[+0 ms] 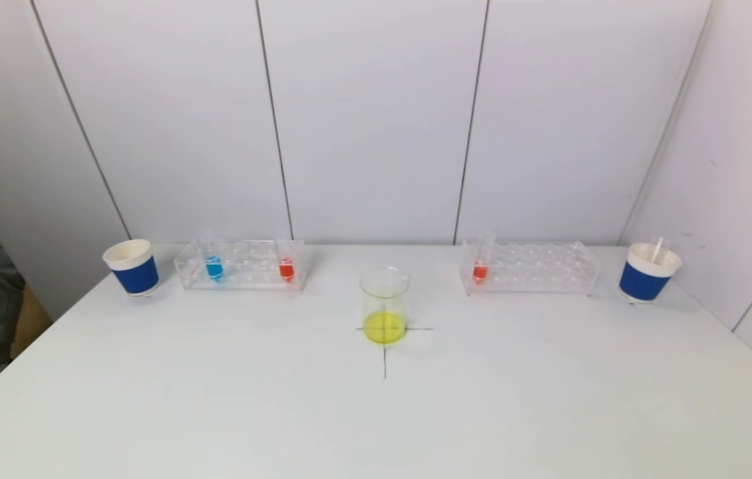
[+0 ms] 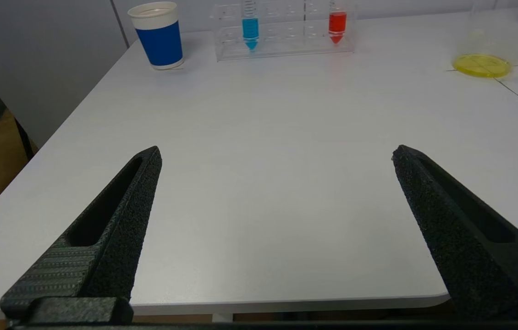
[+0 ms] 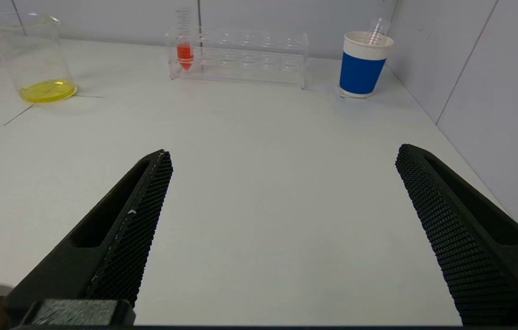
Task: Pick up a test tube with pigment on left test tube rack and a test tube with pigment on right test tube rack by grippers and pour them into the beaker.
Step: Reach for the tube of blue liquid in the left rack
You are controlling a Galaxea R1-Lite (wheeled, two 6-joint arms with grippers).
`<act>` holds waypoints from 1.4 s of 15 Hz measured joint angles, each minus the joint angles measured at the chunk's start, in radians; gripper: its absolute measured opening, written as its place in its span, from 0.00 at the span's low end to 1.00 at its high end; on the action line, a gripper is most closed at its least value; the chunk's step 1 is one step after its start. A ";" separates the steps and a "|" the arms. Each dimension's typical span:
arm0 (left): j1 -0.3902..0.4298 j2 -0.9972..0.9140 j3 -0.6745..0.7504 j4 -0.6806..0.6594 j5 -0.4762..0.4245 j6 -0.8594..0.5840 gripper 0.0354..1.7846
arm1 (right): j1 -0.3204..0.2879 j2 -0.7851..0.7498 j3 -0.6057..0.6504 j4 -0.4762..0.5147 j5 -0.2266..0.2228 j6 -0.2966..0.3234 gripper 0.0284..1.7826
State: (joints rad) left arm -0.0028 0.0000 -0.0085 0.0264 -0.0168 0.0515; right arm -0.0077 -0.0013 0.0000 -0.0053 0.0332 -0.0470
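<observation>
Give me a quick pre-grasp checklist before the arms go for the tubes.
1. Left gripper open, empty, over the table's near edge: ok.
2. Right gripper open, empty: ok.
3. Left rack holds blue tube and red tube, both upright: ok.
4. Right rack holds one red tube: ok.
5. Beaker upright on the cross mark, yellow liquid inside: ok.
6. Tube caps on or off: cannot tell.

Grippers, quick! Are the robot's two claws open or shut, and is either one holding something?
Left gripper: open, holding nothing, above the table's near edge.
Right gripper: open, holding nothing, also at the near edge.
</observation>
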 joint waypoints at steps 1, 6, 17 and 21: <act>0.000 0.000 -0.014 0.019 -0.009 0.005 0.99 | 0.000 0.000 0.000 0.000 0.000 0.000 0.99; -0.001 0.088 -0.208 0.102 -0.015 0.006 0.99 | 0.000 0.000 0.000 0.000 0.000 0.000 0.99; -0.001 0.698 -0.512 -0.179 0.119 0.151 0.99 | 0.000 0.000 0.000 0.000 0.000 0.000 0.99; -0.001 0.864 -0.530 -0.270 0.116 0.117 0.99 | 0.000 0.000 0.000 0.000 0.000 0.000 0.99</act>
State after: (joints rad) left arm -0.0036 0.8640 -0.5383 -0.2434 0.0989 0.1687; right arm -0.0077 -0.0013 0.0000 -0.0057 0.0332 -0.0466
